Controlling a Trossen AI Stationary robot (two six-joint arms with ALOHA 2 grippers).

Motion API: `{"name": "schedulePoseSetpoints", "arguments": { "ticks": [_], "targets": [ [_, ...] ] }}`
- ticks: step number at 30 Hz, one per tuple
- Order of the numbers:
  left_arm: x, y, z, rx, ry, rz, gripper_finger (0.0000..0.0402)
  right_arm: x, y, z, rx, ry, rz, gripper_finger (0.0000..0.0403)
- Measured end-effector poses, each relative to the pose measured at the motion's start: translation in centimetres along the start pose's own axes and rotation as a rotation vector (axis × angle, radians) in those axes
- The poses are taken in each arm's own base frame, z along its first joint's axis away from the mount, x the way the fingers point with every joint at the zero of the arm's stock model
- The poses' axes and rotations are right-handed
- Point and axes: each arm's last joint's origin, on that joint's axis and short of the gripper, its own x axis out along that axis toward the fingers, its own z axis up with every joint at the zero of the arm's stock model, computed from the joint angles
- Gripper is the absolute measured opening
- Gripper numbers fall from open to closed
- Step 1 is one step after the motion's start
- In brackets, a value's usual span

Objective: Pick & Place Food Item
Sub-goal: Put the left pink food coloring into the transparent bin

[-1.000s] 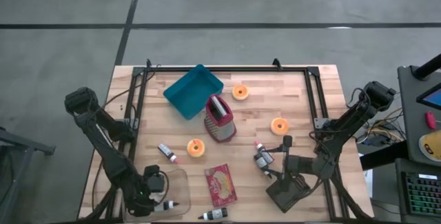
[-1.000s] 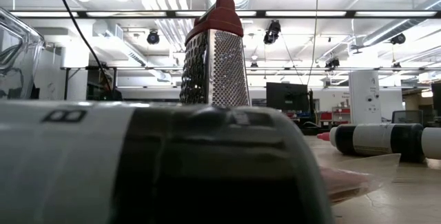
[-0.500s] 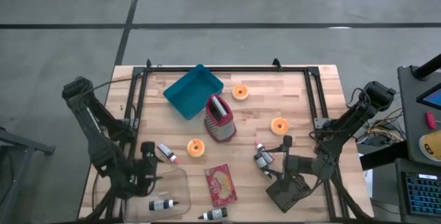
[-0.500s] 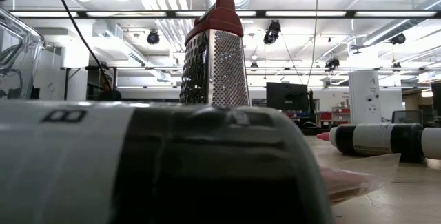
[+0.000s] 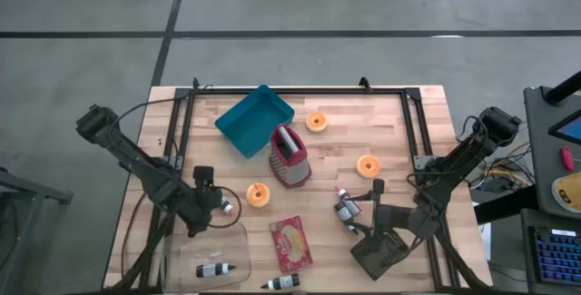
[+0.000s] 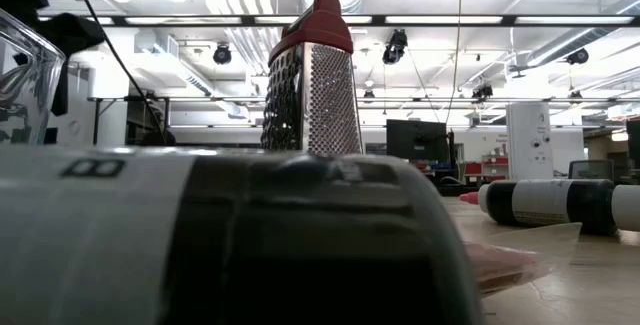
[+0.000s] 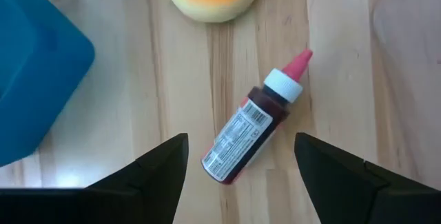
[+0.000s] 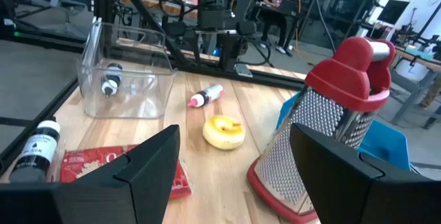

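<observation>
While the right gripper (image 5: 363, 215) waits open, the left gripper (image 7: 241, 156) hovers open, seemingly above 1 red-capped bottle (image 7: 253, 128).

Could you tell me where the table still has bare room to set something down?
Bare wood lies between the blue tray and the left frame rail, and beyond the far doughnut toward the right rail. It is crowded around the grater and the front edge.

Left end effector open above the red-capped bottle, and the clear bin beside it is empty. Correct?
Not quite. The left end effector is open over the red-capped bottle, but the clear bin is not empty: the high view shows a small black-capped bottle lying inside it.
</observation>
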Motion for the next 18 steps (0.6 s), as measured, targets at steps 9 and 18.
{"name": "schedulePoseSetpoints", "arguments": {
  "ticks": [9,18],
  "targets": [
    [1.6,1.2,0.0,0.031,0.074,-0.061,0.0270,0.0,0.0,0.0,-0.007,0.003,0.003,0.0269],
    [3.6,1.8,-0.2,0.020,0.086,-0.142,0.0269,0.0,0.0,-0.2,-0.021,0.014,0.005,0.0269]
  ]
}}
